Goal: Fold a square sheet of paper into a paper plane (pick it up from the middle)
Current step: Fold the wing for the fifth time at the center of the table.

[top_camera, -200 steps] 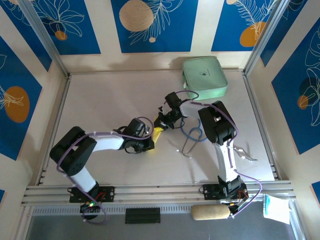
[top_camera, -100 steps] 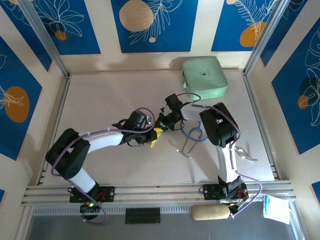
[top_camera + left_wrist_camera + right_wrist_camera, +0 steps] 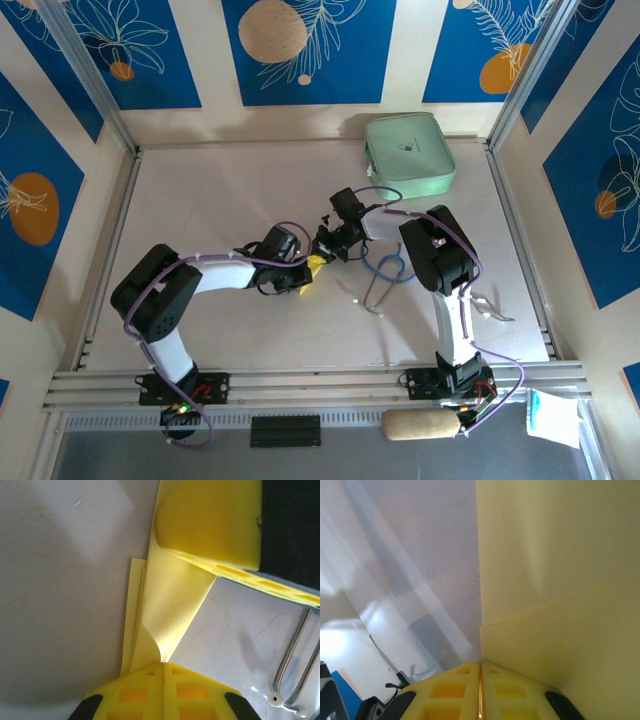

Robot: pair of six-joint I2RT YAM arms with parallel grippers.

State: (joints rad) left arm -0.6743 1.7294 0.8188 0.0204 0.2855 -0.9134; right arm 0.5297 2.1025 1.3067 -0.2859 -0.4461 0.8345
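Claws: my left claw pinched the paper plane, my right claw pressed on it.
Progress: sheet folded narrow; final creases, I judged, were left.

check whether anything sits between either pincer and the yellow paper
Nothing visible does. The left pincer is shut directly on the folded yellow paper, gripping it, and the right pincer, shut, presses on top of it.

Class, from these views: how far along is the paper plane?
Done: the yellow sheet shows folded layers. In hand: the left gripper pinches it and the right gripper presses on it, jaws shut. Left: whether the shape is finished cannot be told; more creasing likely remains.
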